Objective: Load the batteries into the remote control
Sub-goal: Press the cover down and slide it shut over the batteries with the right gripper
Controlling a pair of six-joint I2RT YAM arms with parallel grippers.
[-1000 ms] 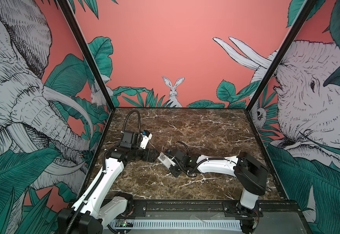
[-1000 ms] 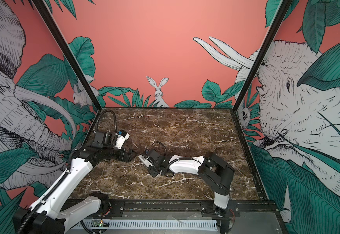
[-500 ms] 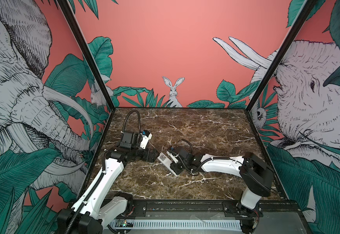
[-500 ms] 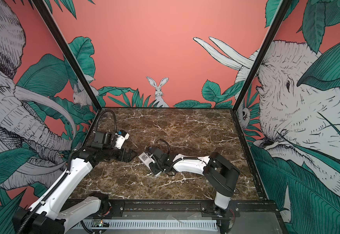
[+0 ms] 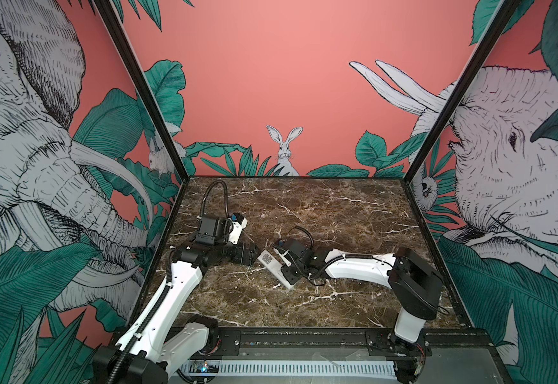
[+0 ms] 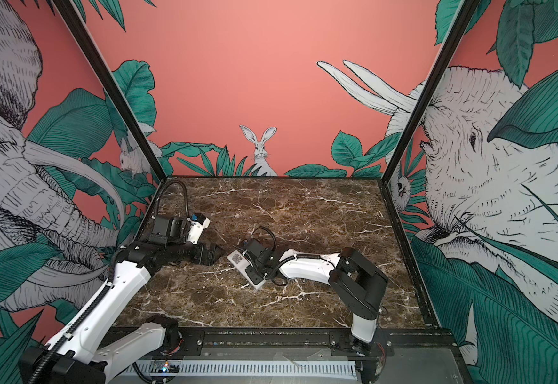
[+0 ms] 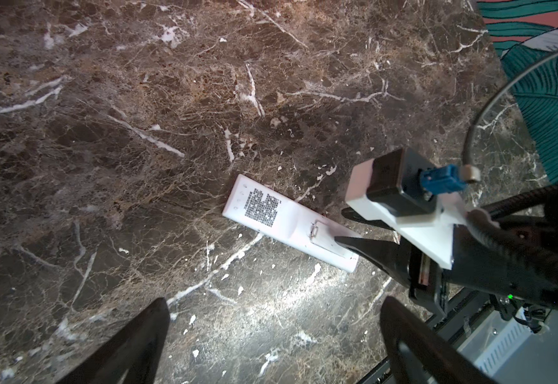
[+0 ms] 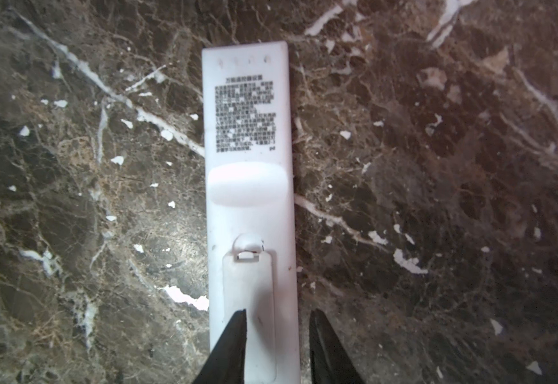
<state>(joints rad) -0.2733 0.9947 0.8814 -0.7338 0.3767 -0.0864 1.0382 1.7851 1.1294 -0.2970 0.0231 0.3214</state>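
Glossy brown veined marble table point(image 5: 337, 216). Left gripper point(image 7: 274, 301) has black tapered fingers spread wide and empty, at ten o'clock of the remote control point(image 5: 272, 267) — a slim white plastic slab lying label-up mid-table. Right gripper point(image 8: 279, 312) reaches from three o'clock — jaws narrowly parted over the rounded battery cover point(image 8: 249, 286), clasping nothing.

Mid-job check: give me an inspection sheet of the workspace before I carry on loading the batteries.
Surface: brown marble tabletop with white veins.
Job's things: slim white rectangular remote control lies back up, printed label showing, battery cover on; batteries: nothing seen.
Clutter: nothing seen.
End effectors: left end effector open, empty, short of the remote; right end effector open above the remote's cover end, gripping nothing.
Cables: black cable arches above the left wrist, away from the remote.
Surroundings: pink mural walls with elephants, rabbit, leaves.
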